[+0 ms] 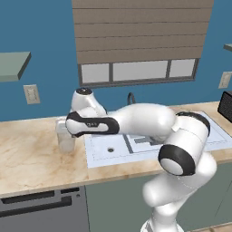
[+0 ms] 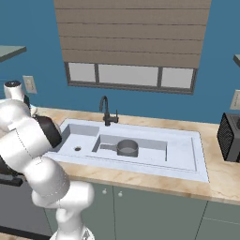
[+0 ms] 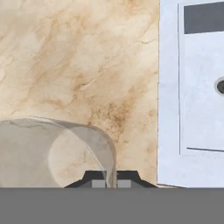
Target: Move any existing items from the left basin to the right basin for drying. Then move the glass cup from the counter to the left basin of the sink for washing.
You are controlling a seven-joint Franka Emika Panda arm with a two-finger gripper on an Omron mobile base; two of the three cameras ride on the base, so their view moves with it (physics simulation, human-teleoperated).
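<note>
The jaws [image 3: 111, 180] sit at the bottom of the hand view, their two dark tips pressed close on the thin clear wall of the glass cup [image 3: 57, 153] — pinching its rim between them. The cup is a colourless, slightly greyish cylinder, see-through, and holds nothing; the marbled stone shows through its round base. In the left base view it is held upright above the surface [image 1: 31, 158], just left of the sink [image 1: 97, 158], with the hand above it.

The surface is beige-tan with brown veining, smooth and flat. The sink is white with a flat rim and two sunken basins. The left basin [image 2: 77, 140], the narrower and roughly square one, has a small round drain and nothing in it. The right basin [image 2: 150, 152] — wider and rectangular — holds the saucepan [image 2: 127, 148], a small round dark-grey metal pan with a short stubby handle pointing left; it sits upright on the basin floor, and nothing shows inside it. A thin black curved faucet [image 2: 107, 112] rises from the back rim between the basins.
</note>
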